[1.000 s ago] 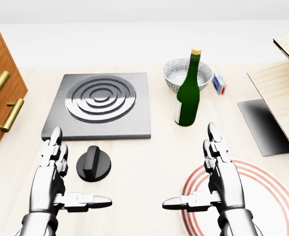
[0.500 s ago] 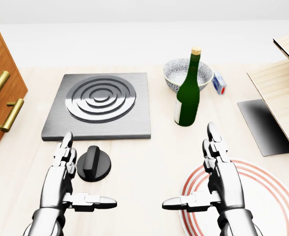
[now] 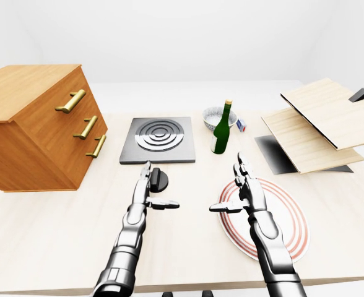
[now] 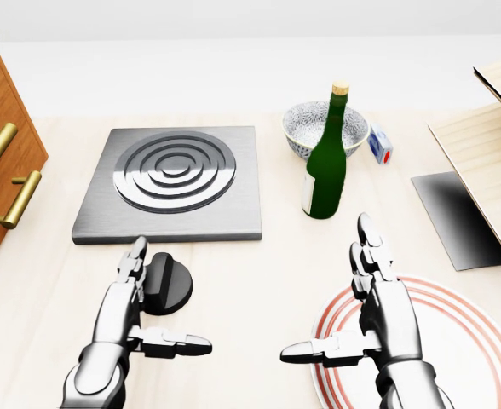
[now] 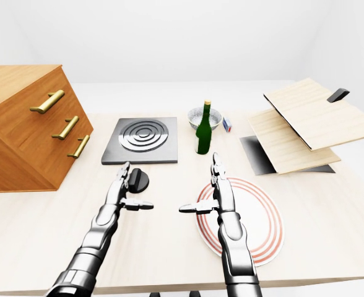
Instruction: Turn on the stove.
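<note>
**Left hand closes in on the stove knob**

Moving rightward and down the head view since a second ago, the left hand [image 4: 129, 319] now has its straight fingers lying along the left edge of the black knob [image 4: 167, 284], overlapping its rim, where earlier they stood clearly apart from it. The hand is spread, fingers extended and thumb pointing right below the knob; nothing is grasped. Whether the fingers actually touch the knob cannot be told.

Just above the fingertips lies the grey stove plate [image 4: 172, 182] with its ringed burner, unchanged in place.

The right hand [image 4: 378, 307] stays where it was, also spread and empty, thumb pointing left, hovering over the left rim of the red-ringed plate [image 4: 476, 341].

Above the right hand stands the green bottle [image 4: 326, 166], with the patterned bowl [image 4: 305, 124] behind it and a small can [image 4: 380, 145] to the bowl's right. Far left of the left hand sits the wooden drawer cabinet [image 3: 36, 127].
</note>
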Controlling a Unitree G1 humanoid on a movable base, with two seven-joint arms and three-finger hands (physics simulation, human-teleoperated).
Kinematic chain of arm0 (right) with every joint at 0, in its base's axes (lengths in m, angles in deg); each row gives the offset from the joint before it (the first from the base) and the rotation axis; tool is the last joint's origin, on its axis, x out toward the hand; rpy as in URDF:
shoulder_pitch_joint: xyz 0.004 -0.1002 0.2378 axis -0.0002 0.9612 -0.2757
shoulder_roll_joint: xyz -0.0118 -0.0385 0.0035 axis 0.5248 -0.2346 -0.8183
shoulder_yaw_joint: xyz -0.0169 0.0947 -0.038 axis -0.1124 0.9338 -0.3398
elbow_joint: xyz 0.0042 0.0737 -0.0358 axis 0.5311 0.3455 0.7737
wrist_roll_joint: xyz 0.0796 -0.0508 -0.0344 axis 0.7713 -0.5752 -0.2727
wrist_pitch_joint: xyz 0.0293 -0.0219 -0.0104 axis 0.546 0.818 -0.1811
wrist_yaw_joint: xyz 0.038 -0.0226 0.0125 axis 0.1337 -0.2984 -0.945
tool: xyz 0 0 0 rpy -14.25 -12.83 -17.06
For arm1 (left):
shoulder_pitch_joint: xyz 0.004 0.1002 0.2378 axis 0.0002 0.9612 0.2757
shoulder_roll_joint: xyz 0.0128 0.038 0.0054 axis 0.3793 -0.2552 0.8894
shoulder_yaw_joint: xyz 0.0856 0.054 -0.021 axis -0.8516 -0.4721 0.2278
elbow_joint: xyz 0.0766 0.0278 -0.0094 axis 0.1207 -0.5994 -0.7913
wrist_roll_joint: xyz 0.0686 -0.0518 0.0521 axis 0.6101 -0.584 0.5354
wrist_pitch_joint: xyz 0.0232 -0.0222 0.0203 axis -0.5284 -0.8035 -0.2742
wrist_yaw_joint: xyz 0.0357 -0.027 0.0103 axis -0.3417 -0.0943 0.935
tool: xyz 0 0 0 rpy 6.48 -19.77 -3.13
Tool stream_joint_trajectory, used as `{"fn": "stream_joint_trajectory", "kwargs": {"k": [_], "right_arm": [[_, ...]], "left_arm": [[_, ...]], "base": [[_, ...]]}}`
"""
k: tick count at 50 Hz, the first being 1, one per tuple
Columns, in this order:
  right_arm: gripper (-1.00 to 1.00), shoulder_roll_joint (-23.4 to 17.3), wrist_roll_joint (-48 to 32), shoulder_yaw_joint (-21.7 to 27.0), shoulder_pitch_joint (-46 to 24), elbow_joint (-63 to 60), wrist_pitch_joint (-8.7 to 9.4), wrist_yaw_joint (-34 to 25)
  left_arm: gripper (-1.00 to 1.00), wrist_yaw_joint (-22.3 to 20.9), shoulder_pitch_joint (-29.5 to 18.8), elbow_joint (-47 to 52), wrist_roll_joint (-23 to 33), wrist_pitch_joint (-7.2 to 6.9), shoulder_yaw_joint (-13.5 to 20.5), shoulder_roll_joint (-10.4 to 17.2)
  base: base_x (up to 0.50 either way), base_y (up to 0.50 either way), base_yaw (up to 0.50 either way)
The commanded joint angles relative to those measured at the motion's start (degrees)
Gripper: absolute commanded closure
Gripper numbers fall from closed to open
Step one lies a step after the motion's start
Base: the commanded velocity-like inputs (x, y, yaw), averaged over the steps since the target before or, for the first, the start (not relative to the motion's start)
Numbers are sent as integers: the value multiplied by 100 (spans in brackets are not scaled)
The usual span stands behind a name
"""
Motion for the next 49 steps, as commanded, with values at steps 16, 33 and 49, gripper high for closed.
{"fn": "stream_joint_trajectory", "kwargs": {"k": [16,33,49], "right_arm": [[-100,0,-10,-5,-3,-6,41,-2],[-100,-7,-12,11,-28,101,-29,10],[-100,-3,-10,0,-10,62,-18,-10]], "left_arm": [[-100,-187,531,48,617,0,-477,-301],[-100,-149,2895,2219,1697,0,-2353,-421],[-100,650,3808,6196,-173,0,-3087,839]], "base": [[0,0,0],[0,0,0],[0,0,0]]}}
